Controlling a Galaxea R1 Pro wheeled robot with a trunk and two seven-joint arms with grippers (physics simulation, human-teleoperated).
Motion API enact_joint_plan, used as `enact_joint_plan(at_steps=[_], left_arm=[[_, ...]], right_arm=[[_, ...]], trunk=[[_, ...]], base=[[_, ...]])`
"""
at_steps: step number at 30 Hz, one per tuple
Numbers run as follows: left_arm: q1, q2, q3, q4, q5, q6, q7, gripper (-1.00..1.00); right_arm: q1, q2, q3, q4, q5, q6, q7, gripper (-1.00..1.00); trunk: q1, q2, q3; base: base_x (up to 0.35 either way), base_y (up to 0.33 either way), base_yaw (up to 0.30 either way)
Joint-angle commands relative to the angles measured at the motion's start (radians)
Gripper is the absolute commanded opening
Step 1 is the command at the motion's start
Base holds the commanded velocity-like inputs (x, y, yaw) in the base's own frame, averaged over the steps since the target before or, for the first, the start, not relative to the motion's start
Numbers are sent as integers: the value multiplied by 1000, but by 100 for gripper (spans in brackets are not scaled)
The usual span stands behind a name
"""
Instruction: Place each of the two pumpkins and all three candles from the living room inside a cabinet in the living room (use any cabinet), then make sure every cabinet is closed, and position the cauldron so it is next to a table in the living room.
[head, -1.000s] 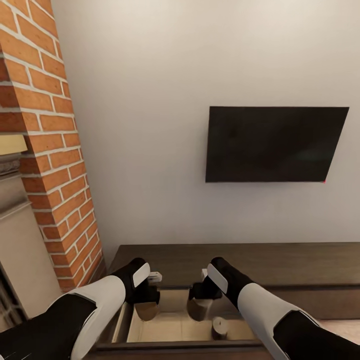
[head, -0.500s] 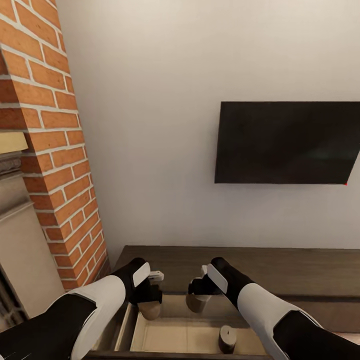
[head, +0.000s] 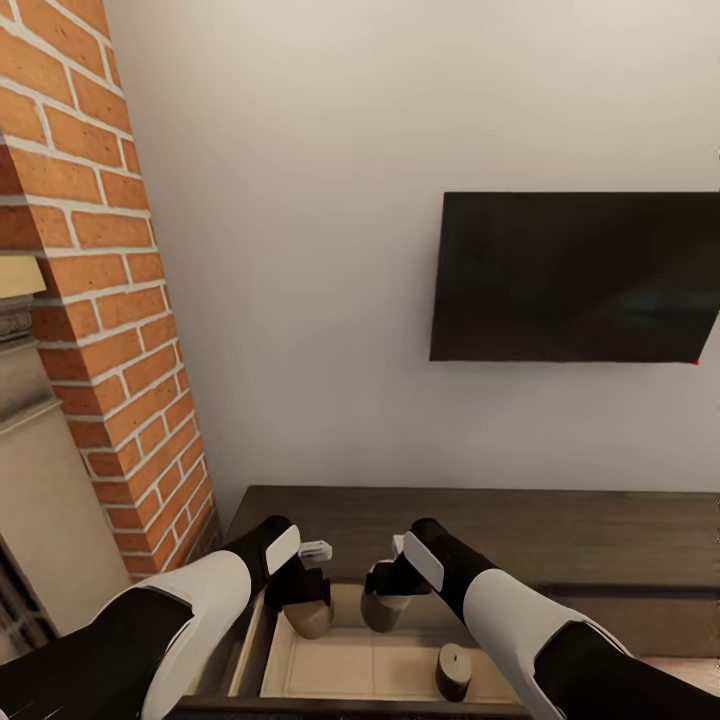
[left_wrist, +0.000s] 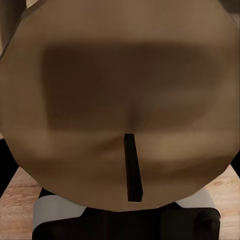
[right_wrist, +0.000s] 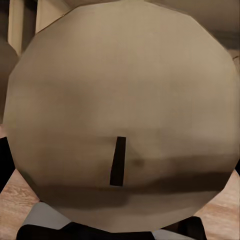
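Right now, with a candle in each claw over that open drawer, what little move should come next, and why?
Probably lower both arms a little and then let go. The left gripper and right gripper each hold a candle above the pale inside of the cabinet drawer, where a third candle already stands. Lowering first should keep them from tipping.

One candle (head: 453, 670) stands upright inside the open cabinet (head: 560, 535) drawer; two more candles (head: 310, 618) hang over it, held.
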Motion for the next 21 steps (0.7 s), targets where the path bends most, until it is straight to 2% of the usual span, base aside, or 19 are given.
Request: enact_joint_plan(at_steps=[1, 8, 16, 21], left_arm=[[0, 0, -4, -2, 10, 4, 7, -100], [0, 0, -4, -2, 10, 2, 9, -100], [0, 0, -4, -1, 10, -38, 14, -100], [0, 0, -4, -1, 10, -40, 16, -100]], right_arm=[[-1, 0, 5, -1, -11, 2, -9, -100], [-1, 0, 5, -1, -10, 2, -9, -100], [-1, 0, 5, -1, -10, 1, -8, -100], [-1, 0, 5, -1, -9, -1, -8, -100]], trunk=[[0, -1, -3], [0, -1, -14], [0, -1, -27], [0, -1, -35]], base=[[0, 0, -103], [0, 0, -129], [0, 0, -131], [0, 0, -38]])
